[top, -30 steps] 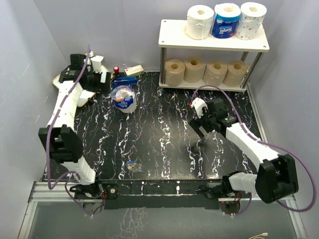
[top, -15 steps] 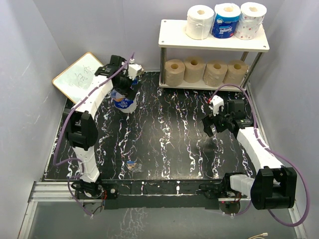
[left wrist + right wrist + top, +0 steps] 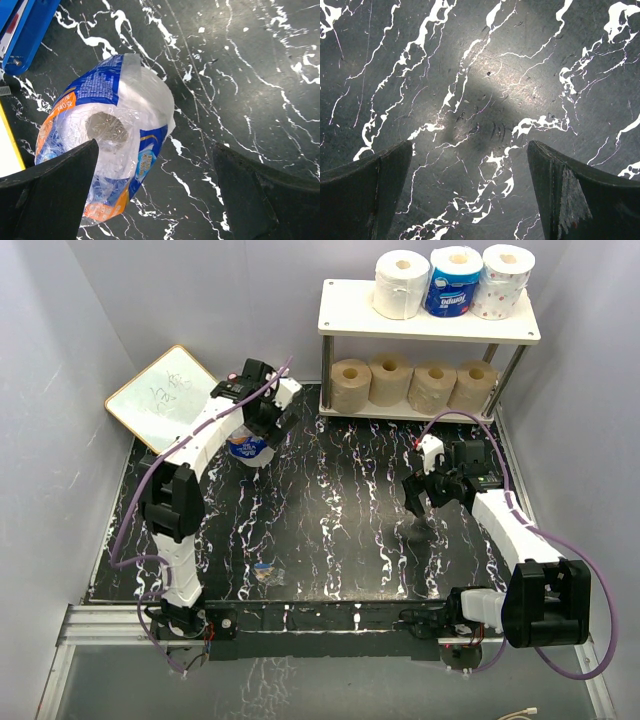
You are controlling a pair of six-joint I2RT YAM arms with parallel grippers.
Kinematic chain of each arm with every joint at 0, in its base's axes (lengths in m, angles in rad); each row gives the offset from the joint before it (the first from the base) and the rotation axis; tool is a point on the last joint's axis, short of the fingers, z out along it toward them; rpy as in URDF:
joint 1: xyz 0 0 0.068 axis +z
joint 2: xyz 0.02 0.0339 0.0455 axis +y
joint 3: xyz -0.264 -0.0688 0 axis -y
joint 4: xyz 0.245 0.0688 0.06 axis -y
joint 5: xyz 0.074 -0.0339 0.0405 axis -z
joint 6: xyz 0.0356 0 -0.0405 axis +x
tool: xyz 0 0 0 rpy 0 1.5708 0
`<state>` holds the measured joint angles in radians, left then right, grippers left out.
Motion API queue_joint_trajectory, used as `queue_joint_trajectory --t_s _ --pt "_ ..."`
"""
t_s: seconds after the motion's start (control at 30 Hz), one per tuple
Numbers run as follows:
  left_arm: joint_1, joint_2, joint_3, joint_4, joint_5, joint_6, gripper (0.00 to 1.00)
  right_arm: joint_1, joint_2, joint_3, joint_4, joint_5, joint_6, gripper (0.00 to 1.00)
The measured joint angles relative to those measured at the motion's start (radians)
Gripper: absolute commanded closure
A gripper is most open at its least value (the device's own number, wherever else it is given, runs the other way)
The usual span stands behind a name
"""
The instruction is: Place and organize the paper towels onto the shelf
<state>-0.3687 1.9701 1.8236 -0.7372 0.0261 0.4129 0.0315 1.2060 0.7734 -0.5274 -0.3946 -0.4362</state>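
Shelf [image 3: 345,310] stands at the far right of the counter [image 3: 330,510], hard against the back wall. Seven of the eight paper towels are on it. Top board, left to right: plain white roll [image 3: 401,283], blue-wrapped roll [image 3: 455,282], dotted white roll [image 3: 506,281], all upright with their cores up and packed side by side toward the right end (the left end of that board is bare). Lower board: four tan rolls [image 3: 412,383] in one row, each touching its neighbour, cores up. Left jaws are spread wide and hold nothing. They hang over a plastic-bagged roll [image 3: 107,140] with blue and orange print, which stands upright on the counter at far left, near the whiteboard [image 3: 160,390] propped in the corner. In the left wrist view my left finger [image 3: 50,195] overlaps the edge of the wrap, and I cannot tell whether it touches. The other finger [image 3: 255,200] is well clear over bare marble. A blue object [image 3: 25,25] shows at the top-left corner of that view. Right jaws are also wide and hold nothing, pointing down at bare counter on the right side, in front of the shelf and apart from it. Both right fingers [image 3: 360,190] frame only veined black surface. A small scrap [image 3: 267,570] lies near the front edge.
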Motion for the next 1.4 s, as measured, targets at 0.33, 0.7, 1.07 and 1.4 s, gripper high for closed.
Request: queue_joint_trajectory --t_s 0.33,0.7,1.07,1.4 --pt "0.0 0.057 -0.01 0.025 -0.045 0.008 0.03 0.0 0.0 0.0 0.0 -0.02 0.0 0.02" --pt "0.0 0.071 -0.087 0.065 -0.045 0.007 0.09 0.0 0.002 0.0 0.0 -0.022 0.0 0.02" --pt "-0.004 0.075 -0.078 0.063 -0.068 0.016 0.38 0.0 0.025 0.0 0.0 -0.02 0.0 0.02" --pt "-0.015 0.103 -0.002 0.044 -0.105 0.033 0.55 0.0 0.035 0.0 0.0 -0.022 0.0 0.02"
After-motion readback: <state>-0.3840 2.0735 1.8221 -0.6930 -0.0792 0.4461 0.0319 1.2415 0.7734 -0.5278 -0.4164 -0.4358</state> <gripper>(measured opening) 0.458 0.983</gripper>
